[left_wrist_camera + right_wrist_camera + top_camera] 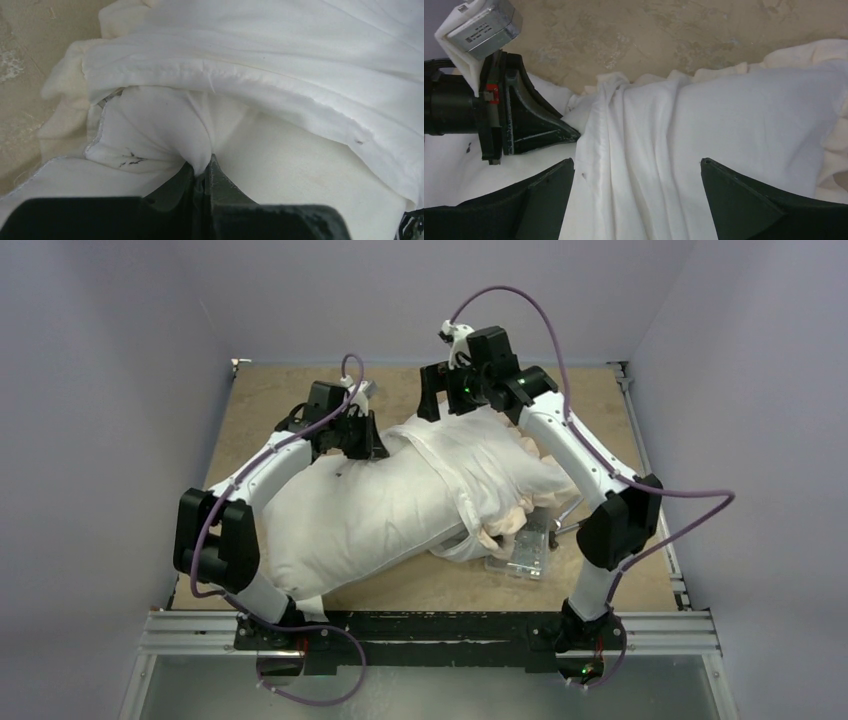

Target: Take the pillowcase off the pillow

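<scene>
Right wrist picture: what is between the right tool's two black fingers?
The pillowcase: its wrinkled white cloth fills the gap between the fingers of the right tool, which stands wide open. The right wrist view shows it.

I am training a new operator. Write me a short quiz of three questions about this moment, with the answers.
1. True or false: the right gripper is shut on the pillowcase.
2. Which gripper pinches the pillow beside the pillowcase's hem? A) the left gripper B) the right gripper
3. Fill in: the pillow's bare end points toward the ____ arm's base.
Key: 1 false, it is open over the pillowcase. 2 A. 3 left.
</scene>
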Controlling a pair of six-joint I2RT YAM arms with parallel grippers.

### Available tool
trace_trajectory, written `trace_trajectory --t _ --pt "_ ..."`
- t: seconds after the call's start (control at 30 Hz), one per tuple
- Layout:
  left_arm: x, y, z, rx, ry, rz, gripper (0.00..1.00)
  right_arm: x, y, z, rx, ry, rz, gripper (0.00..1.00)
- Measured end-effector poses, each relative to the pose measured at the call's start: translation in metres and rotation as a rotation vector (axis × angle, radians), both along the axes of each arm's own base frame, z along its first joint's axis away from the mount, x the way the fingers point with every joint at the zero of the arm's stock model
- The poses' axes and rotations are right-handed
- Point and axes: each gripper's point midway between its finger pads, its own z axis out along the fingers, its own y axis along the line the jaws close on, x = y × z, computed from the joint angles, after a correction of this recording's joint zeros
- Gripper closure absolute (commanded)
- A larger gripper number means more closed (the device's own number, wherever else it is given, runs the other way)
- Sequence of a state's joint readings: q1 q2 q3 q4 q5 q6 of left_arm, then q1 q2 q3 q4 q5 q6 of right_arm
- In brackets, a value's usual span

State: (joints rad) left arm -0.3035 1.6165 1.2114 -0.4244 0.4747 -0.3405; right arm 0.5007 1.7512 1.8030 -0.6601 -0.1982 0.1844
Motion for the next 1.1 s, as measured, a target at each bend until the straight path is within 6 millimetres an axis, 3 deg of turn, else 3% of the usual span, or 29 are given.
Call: trace_trajectory --t 0.23,0.33,0.4,0.53,0.6,0.7,0.97,1.1 --pt "-0.006 0.004 0.021 0.027 -0.058 0.022 1.0 0.018 0.032 -0.029 -0.09 0.015 0.032 0.01" --pt "-0.01 0.002 0.026 0.046 -0.069 0.022 1.0 0.022 0.036 -0.05 -0.145 0.03 0.035 0.09" --pt "-0.011 0.0 0.028 0.064 -0.071 0.022 1.0 0.023 0.035 -0.066 -0.193 0.047 0.036 0.18" --pt "-0.011 0.001 0.032 0.098 -0.081 0.031 1.0 0.027 0.024 -0.082 -0.286 0.042 0.019 0.64" --pt "-0.01 0.003 0.036 0.116 -0.089 0.037 1.0 0.031 0.017 -0.079 -0.317 0.018 -0.004 0.83" --pt "-0.01 0.006 0.038 0.14 -0.092 0.046 1.0 0.037 0.005 -0.072 -0.358 -0.018 -0.056 1.0" --pt "-0.012 0.016 0.05 0.202 -0.112 0.075 1.0 0.052 -0.031 -0.039 -0.375 -0.083 -0.199 1.0" --pt "-0.009 0.019 0.069 0.208 -0.148 0.096 1.0 0.064 -0.065 -0.01 -0.306 -0.099 -0.298 1.0"
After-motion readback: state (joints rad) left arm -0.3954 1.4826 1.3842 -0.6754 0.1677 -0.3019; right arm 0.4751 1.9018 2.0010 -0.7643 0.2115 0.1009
